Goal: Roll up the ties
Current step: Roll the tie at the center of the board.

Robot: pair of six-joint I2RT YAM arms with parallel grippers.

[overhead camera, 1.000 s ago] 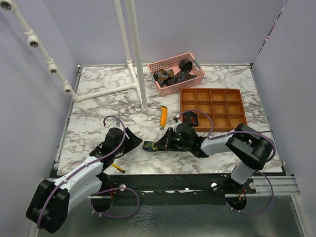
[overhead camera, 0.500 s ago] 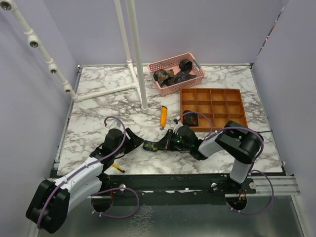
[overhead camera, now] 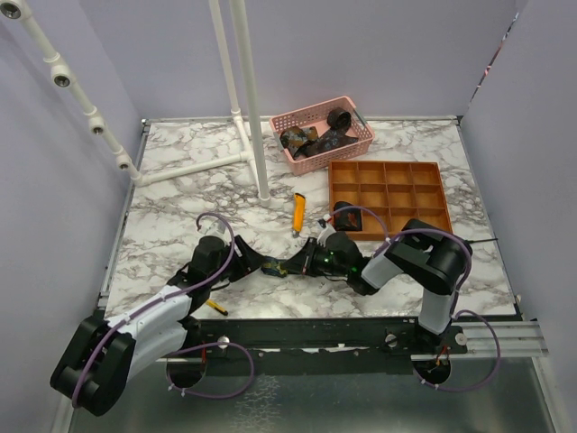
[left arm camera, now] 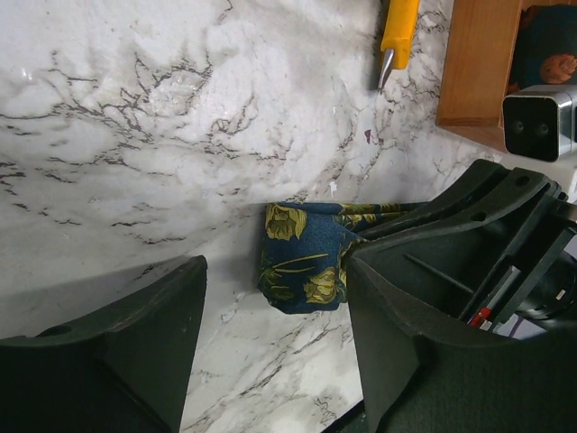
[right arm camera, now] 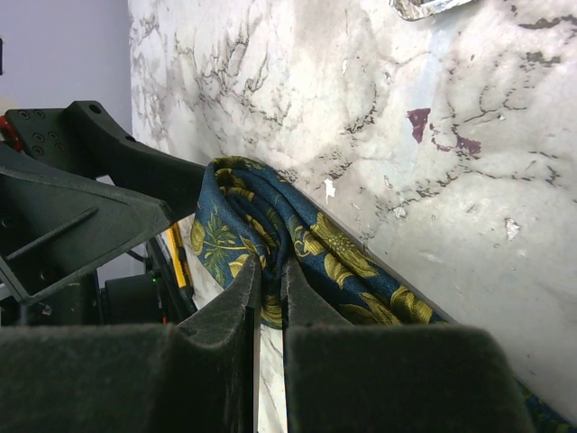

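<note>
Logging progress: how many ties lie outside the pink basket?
2: a navy floral fabric tie on the marble tabletop, and a dark orange-printed tie in the near-left compartment of the orange tray. The right arm may hide more.

Overhead view looking down, 2 close wrist views sharing tie (left arm camera: pixel 302 262)

The tie (left arm camera: pixel 302 262) is navy blue with a yellow-green print of flowers and leaves. The table (overhead camera: pixel 180 207) is white marble veined in grey and black. The knife (overhead camera: pixel 298 211) is orange-yellow, the basket (overhead camera: pixel 311 107) pink, and the ties in the basket (overhead camera: pixel 317 140) dark with orange-brown patches. The tray (overhead camera: pixel 388 164) is orange-brown. The cables (overhead camera: pixel 215 216) are purple, the arms (overhead camera: pixel 149 320) white and black, the walls (overhead camera: pixel 379 54) pale lilac
</note>
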